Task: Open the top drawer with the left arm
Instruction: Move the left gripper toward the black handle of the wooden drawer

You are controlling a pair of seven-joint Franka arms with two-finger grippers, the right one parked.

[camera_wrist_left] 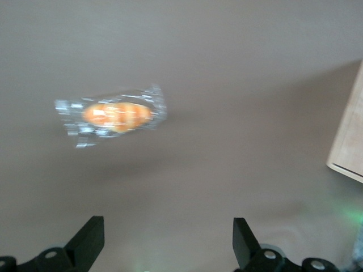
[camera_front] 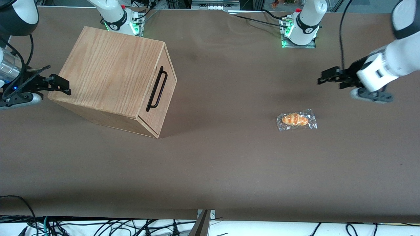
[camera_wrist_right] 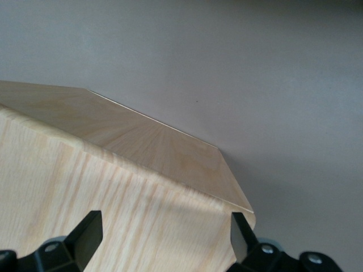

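The top drawer [camera_front: 161, 95], plain light wood w/ 1 long black bar handle [camera_front: 157, 89], is seen flush in the grained cabinet [camera_front: 108, 73] at the parked arm's end of the matte brown table [camera_front: 210, 164]. The left arm's gripper [camera_front: 326, 79] is held above the table w/ fingers [camera_wrist_left: 91, 238] spread wide & empty, well apart from the drawer. A crinkly clear-wrapped bun [camera_front: 296, 120] lies near it.

Robot lab: bolted arms, cable tangle.

A brown table [camera_front: 210, 164] fills the view. Green lights [camera_front: 284, 42] glow at its edge farthest from the front camera. Black cables [camera_front: 98, 226] lie along its nearest edge.
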